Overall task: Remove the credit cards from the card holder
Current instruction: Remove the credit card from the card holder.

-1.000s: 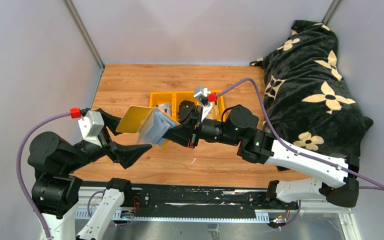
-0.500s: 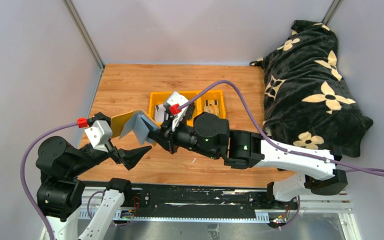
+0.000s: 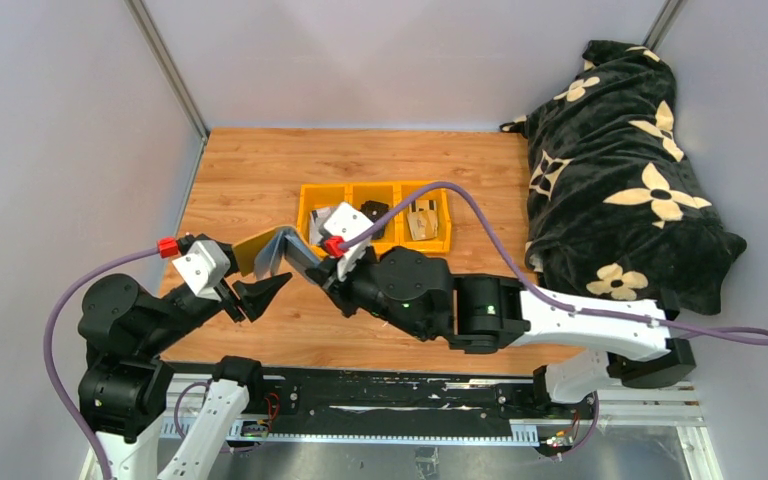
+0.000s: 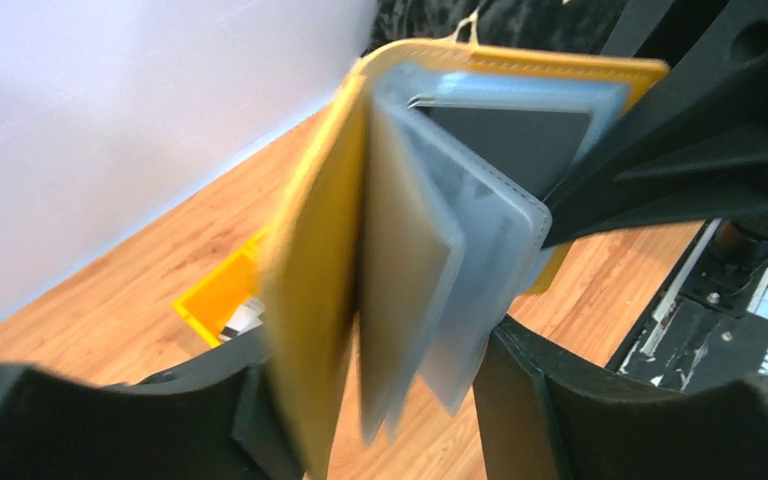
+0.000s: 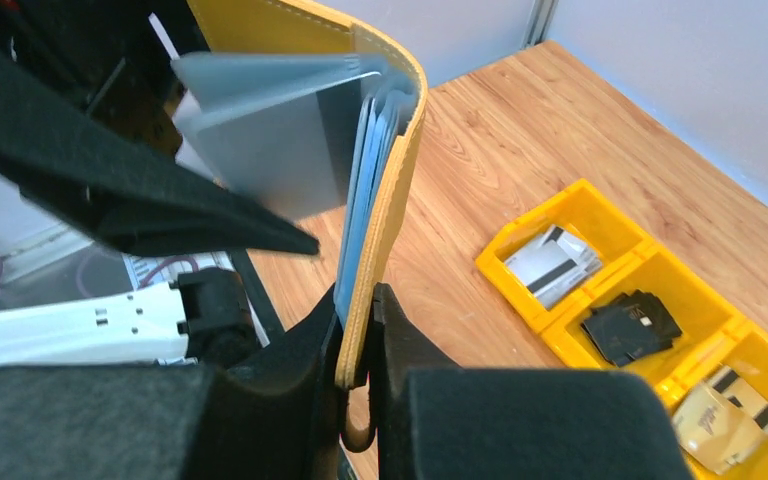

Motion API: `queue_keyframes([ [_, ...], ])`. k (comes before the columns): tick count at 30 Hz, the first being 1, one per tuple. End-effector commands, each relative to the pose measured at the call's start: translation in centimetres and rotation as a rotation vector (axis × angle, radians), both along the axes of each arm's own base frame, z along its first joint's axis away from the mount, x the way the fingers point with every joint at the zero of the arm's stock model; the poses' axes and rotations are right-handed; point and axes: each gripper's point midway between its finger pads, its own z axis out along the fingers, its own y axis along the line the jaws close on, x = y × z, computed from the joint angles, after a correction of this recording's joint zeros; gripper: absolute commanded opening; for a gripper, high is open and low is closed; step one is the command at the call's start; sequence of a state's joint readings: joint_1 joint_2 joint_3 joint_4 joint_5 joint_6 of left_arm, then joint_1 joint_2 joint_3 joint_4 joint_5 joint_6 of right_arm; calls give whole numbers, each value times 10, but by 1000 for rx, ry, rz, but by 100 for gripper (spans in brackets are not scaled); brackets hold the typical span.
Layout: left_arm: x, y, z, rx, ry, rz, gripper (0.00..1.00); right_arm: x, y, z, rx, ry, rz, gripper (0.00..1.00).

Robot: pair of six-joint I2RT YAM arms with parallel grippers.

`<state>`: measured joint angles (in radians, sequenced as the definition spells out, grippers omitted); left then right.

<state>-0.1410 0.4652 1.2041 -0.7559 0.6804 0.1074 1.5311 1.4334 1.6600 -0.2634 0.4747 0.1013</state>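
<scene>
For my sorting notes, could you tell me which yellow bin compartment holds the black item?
The middle compartment holds the black folded item; its neighbours hold pale cards and tan cards.

The card holder (image 3: 265, 250) has stayed about where it was, just left of the middle of the table. Its covers, spread wide a second ago, now stand folded closer together. The right gripper (image 3: 302, 263) has shifted only slightly, and it still partly covers the yellow bins (image 3: 400, 186). The left gripper (image 3: 265, 288) has barely moved.
</scene>
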Motion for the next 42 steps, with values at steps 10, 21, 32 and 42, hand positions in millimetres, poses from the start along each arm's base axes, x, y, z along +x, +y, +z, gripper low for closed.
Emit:
queue_keyframes([
  [10,-11,-5,33,-63,-11,-32,39,-36,-49,29,100,-80,220,0],
  [21,-41,-38,29,-128,188,-316,58,-61,-60,31,142,-84,401,0],
  [32,-64,-51,38,-147,303,-500,34,-63,-77,33,196,18,527,0],
  [42,-79,-52,52,-166,312,-542,62,-66,-82,29,202,69,602,0],
])
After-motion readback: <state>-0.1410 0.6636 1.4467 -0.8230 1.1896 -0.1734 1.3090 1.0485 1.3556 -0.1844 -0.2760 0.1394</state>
